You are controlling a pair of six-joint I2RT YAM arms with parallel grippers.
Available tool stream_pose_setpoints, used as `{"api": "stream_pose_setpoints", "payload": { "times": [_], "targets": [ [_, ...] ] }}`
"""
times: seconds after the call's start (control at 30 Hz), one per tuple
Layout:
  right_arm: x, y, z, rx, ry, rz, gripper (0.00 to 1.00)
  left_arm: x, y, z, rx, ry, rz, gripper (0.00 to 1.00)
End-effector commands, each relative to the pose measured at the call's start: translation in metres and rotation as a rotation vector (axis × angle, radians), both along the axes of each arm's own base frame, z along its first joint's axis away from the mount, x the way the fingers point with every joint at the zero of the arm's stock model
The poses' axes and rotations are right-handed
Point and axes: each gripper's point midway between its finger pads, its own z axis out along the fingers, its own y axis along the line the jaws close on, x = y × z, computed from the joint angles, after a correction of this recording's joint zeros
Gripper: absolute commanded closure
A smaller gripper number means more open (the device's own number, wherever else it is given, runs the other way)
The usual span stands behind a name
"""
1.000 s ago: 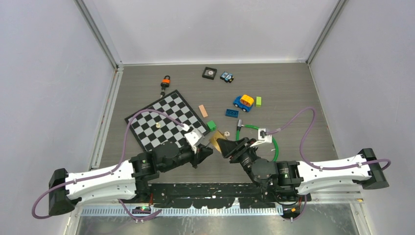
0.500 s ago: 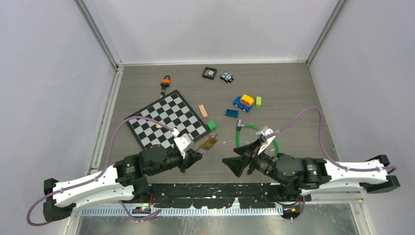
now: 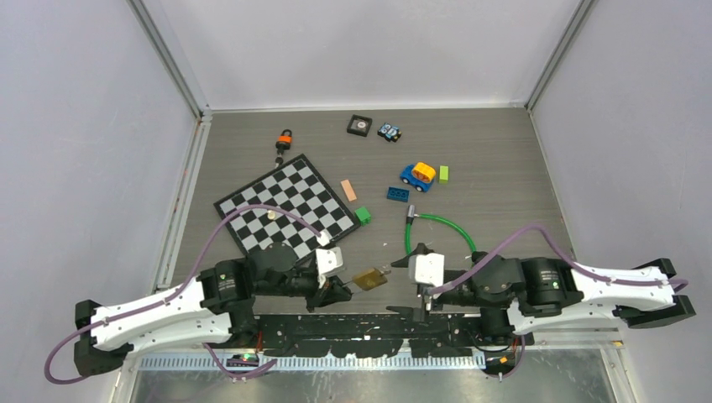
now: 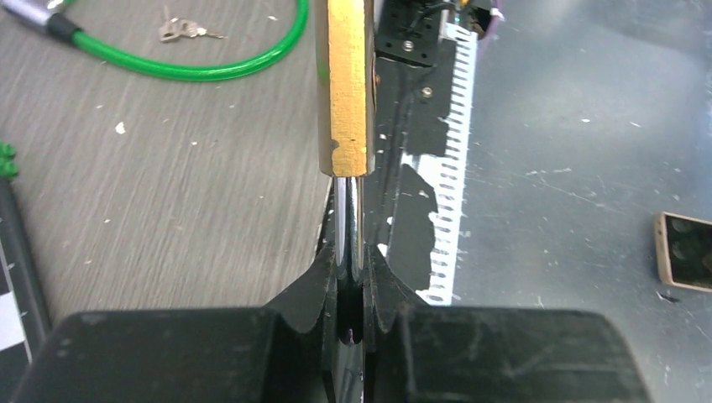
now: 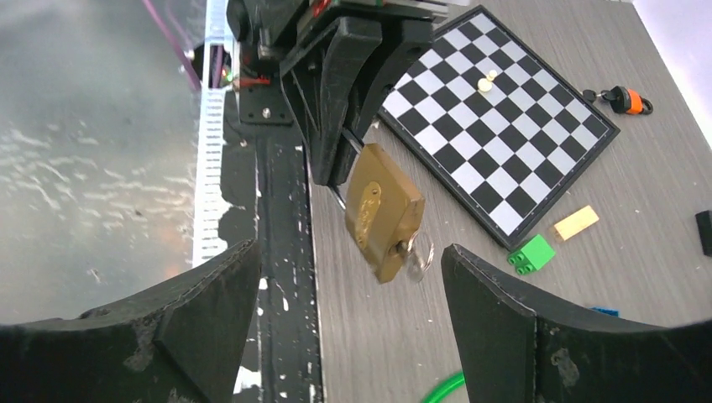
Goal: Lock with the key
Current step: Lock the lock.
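My left gripper [image 3: 342, 288] is shut on the steel shackle [image 4: 346, 220] of a brass padlock [image 3: 369, 279], holding it well above the table near the front edge. In the left wrist view the padlock [image 4: 346, 84] shows edge-on beyond the left gripper [image 4: 350, 269]. A silver key [image 5: 413, 254] with its ring sticks out of the padlock's [image 5: 384, 210] underside. My right gripper [image 5: 348, 252] faces the lock, open wide and touching nothing. In the top view the right gripper [image 3: 405, 281] sits just right of the key [image 3: 386, 272].
A chessboard [image 3: 285, 206] lies behind the left arm, with a green cable lock [image 3: 438, 228] behind the right arm. Small keys [image 4: 180, 31] rest by the cable. Farther back are an orange padlock [image 3: 285, 138], a toy car [image 3: 417, 175] and small blocks. A black rail [image 3: 353, 323] runs along the front edge.
The right gripper let go, opened wide and moved toward the front edge. The left arm carried the padlock toward the front edge, key still in it.
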Motion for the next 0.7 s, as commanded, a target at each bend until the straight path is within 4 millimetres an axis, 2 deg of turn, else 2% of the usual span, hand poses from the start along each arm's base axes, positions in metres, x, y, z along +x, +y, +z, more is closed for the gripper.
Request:
{"api": "stream_pose_setpoints", "payload": {
  "times": [0.0, 0.23, 0.37, 0.47, 0.67],
  "targets": [
    [-0.006, 0.011, -0.002, -0.040, -0.110, 0.094, 0.17, -0.020, -0.021, 0.065, -0.199, -0.058, -0.172, 1.00],
    [-0.010, 0.018, -0.007, -0.029, -0.073, 0.100, 0.18, -0.038, -0.030, 0.063, -0.177, -0.026, -0.305, 1.00],
    [-0.020, 0.019, -0.008, -0.021, -0.025, 0.142, 0.18, -0.038, -0.032, 0.063, -0.176, -0.039, -0.317, 1.00],
    [-0.028, 0.021, -0.018, -0.024, 0.015, 0.168, 0.19, -0.037, -0.033, 0.067, -0.190, -0.054, -0.315, 1.00],
    [-0.027, 0.023, -0.033, -0.010, 0.064, 0.137, 0.24, -0.038, -0.033, 0.072, -0.203, -0.067, -0.325, 1.00]
  ]
}}
